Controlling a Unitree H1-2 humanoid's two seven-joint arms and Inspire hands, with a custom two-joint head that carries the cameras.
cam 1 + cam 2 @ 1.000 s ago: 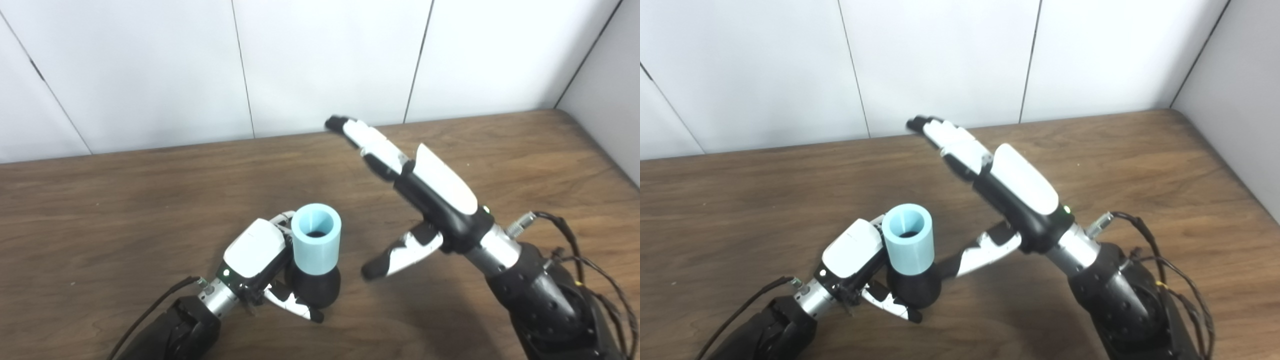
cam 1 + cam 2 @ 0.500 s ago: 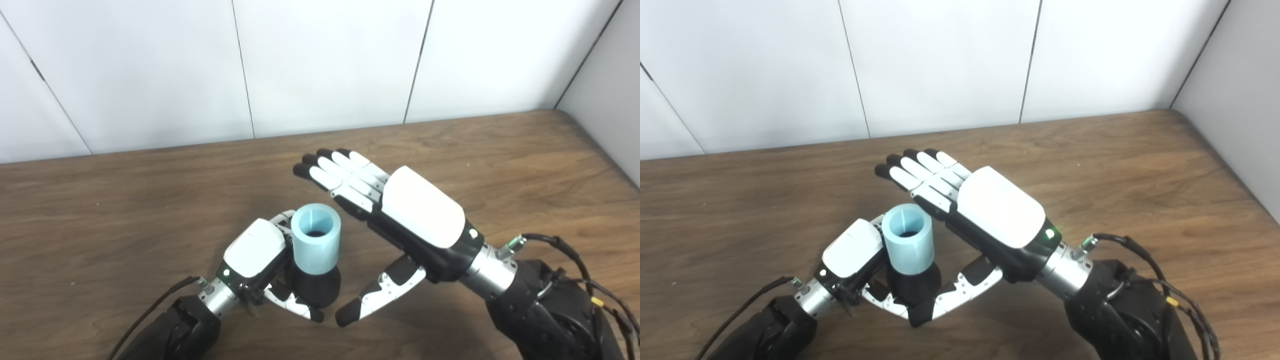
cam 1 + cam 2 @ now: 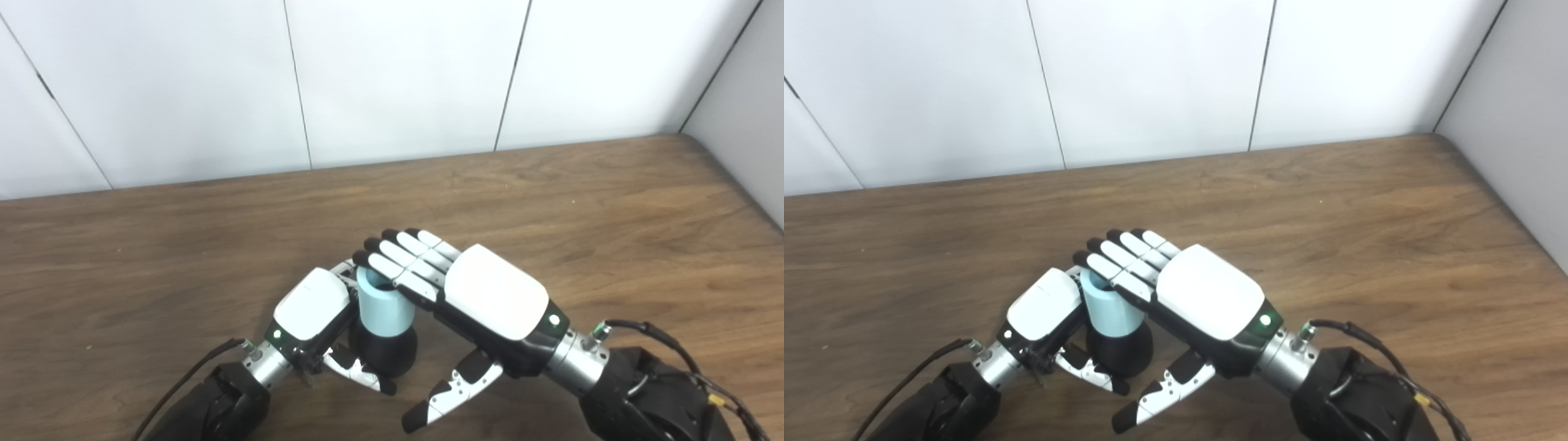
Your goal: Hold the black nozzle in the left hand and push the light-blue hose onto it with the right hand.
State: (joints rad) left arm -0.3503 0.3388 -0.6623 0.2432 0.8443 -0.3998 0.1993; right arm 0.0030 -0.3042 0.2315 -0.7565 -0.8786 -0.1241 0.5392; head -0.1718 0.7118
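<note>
Wood table [image 3: 612, 202], white panel wall behind. Nearest the camera, left hand [image 3: 312, 312] clenched around black nozzle [image 3: 387, 352], which stands upright on the table. Light-blue hose [image 3: 383, 309] sits on top of the nozzle. Right hand [image 3: 484, 300] lies flat, fingers [image 3: 398, 263] extended across the hose's top rim, grasping nothing, thumb splayed below.

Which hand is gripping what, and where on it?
Left hand grips the black nozzle at its base. Right hand lies flat on the light-blue hose top, gripping nothing.

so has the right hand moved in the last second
Yes. The right hand came down and toward the robot, away from the back wall; its fingers now lie flat over the light-blue hose.
</note>
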